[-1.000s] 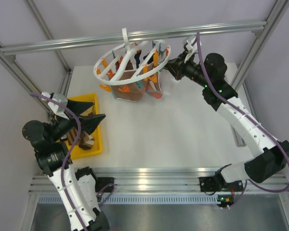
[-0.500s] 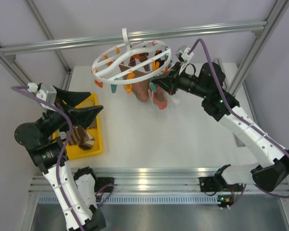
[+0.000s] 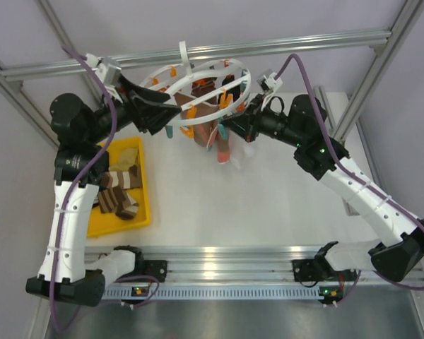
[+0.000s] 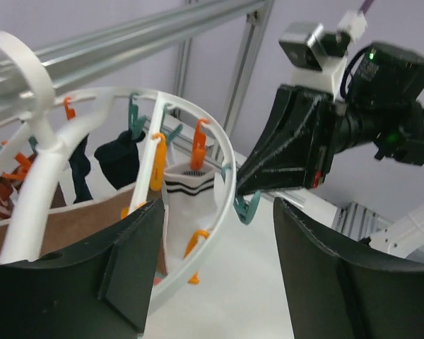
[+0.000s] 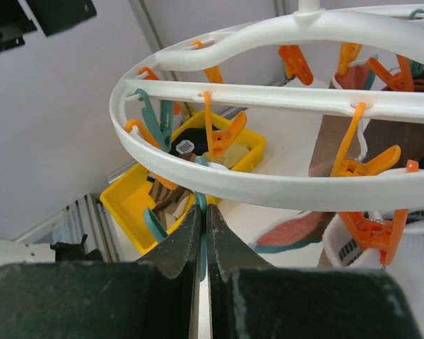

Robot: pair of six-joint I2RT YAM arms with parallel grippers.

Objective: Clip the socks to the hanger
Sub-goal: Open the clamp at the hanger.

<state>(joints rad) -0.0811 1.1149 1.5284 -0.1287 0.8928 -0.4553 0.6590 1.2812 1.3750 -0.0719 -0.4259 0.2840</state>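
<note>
Light, stiff white plastic drying ring (image 5: 268,187): I would steady the rim between my parted left claw (image 4: 218,212); closed right claw (image 5: 201,208) abuts a teal clip (image 4: 246,210).

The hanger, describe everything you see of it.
The hanger is a round white plastic ring with curved spokes, hung tilted by its hook from the bar. Orange and teal clips dangle, some holding socks. The right gripper is shut on a teal clip at its rim; the open left gripper sits by the opposite side.

Pale lilac walls (image 3: 283,15), aluminium frame (image 3: 318,41), white table (image 3: 268,205)
</note>
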